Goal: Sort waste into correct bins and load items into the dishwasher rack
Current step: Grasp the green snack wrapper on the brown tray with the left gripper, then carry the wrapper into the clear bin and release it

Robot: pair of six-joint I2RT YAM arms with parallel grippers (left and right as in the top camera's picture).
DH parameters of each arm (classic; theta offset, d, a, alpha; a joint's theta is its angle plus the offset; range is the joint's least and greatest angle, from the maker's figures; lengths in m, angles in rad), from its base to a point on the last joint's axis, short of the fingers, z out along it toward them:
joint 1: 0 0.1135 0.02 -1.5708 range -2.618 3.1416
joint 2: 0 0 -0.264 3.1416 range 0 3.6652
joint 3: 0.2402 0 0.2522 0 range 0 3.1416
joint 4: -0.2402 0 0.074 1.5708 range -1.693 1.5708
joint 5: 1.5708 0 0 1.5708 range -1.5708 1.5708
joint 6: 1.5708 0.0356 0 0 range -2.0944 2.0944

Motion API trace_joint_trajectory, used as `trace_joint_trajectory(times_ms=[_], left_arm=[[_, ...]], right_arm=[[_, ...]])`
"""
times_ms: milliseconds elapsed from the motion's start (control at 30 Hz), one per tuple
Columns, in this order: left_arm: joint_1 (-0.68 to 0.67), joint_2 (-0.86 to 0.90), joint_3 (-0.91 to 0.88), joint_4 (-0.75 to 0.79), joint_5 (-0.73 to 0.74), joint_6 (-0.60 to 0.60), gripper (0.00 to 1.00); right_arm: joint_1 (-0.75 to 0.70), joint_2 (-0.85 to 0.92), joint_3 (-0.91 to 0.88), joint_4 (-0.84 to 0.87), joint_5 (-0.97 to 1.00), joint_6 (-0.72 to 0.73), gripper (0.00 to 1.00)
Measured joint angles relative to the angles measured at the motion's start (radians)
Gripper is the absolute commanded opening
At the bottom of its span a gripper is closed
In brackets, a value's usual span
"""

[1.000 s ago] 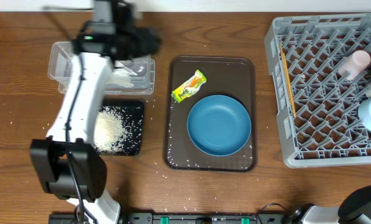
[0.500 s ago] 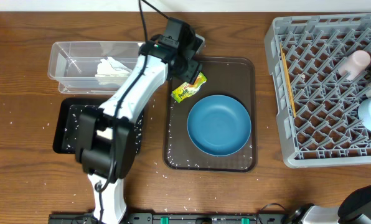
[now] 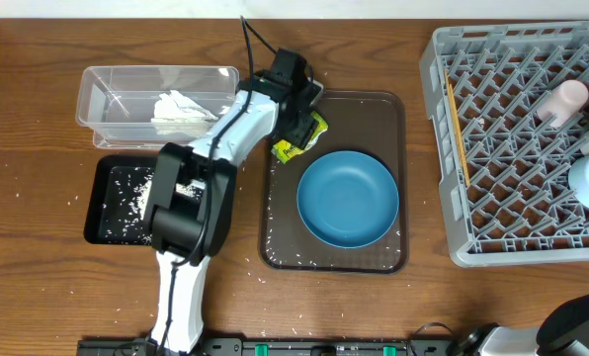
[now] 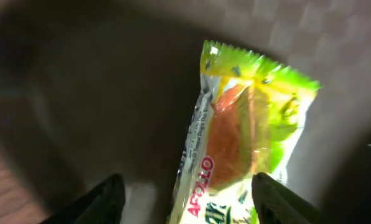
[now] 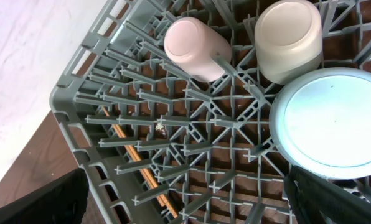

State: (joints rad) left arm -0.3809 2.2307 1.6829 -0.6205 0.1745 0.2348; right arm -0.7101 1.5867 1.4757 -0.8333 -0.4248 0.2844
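Note:
My left gripper [image 3: 299, 119] is open just over the yellow-green snack wrapper [image 3: 293, 149], which lies on the brown serving tray [image 3: 383, 109]; in the left wrist view the wrapper [image 4: 241, 130] fills the space between my fingertips [image 4: 185, 196]. The large blue bowl [image 3: 347, 198] sits on the same tray. The napkin [image 3: 181, 107] lies in the clear container [image 3: 97, 99]. Rice [image 3: 126, 193] lies in the black tray [image 3: 95, 222]. The grey rack [image 3: 443, 148] holds chopsticks [image 3: 458, 129], the pink cup [image 5: 195, 46], pale cup [image 5: 289, 40] and light-blue bowl [image 5: 332, 124]. My right gripper [image 5: 185, 205] is open above the rack.
Loose rice grains are scattered on the wooden table around the black tray and the front of the serving tray. The left arm stretches from the front edge over the black tray. The rack takes up the right side.
My left arm swung from the clear container rightwards to the serving tray and came down over the snack wrapper. The napkin now lies in the clear container.

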Motion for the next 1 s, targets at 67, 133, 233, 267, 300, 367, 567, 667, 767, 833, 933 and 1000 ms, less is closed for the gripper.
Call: trace_joint_trajectory(times_ms=[67,133,233,267,300,367,567,667,767,833,933,1000], left_arm=[[0.000,0.013,0.000,0.002,-0.005,0.002,0.54],[0.000,0.013,0.000,0.002,-0.007,-0.002,0.41],[0.000,0.013,0.000,0.005,-0.010,0.000,0.20],[0.000,0.013,0.000,0.006,-0.010,0.006,0.13],[0.000,0.013,0.000,0.008,-0.010,0.006,0.07],[0.000,0.013,0.000,0.011,-0.010,-0.005,0.06],[0.001,-0.005,0.000,0.027,-0.010,-0.114,0.06],[0.006,-0.063,-0.002,0.050,-0.030,-0.197,0.06],[0.026,-0.159,-0.002,0.060,-0.106,-0.327,0.06],[0.058,-0.238,-0.001,0.059,-0.175,-0.448,0.06],[0.128,-0.322,0.002,0.034,-0.255,-0.626,0.06],[0.192,-0.353,0.005,0.011,-0.293,-0.750,0.06]], right_arm=[[0.000,0.000,0.000,0.000,0.000,0.000,0.99],[0.000,0.000,0.000,0.000,0.000,0.000,0.99],[0.000,0.000,0.000,0.000,0.000,0.000,0.99],[0.000,0.000,0.000,0.000,0.000,0.000,0.99],[0.000,0.000,0.000,0.000,0.000,0.000,0.99],[0.000,0.000,0.000,0.000,0.000,0.000,0.99],[0.000,0.000,0.000,0.000,0.000,0.000,0.99],[0.000,0.000,0.000,0.000,0.000,0.000,0.99],[0.000,0.000,0.000,0.000,0.000,0.000,0.99],[0.000,0.000,0.000,0.000,0.000,0.000,0.99],[0.000,0.000,0.000,0.000,0.000,0.000,0.99],[0.000,0.000,0.000,0.000,0.000,0.000,0.99]])
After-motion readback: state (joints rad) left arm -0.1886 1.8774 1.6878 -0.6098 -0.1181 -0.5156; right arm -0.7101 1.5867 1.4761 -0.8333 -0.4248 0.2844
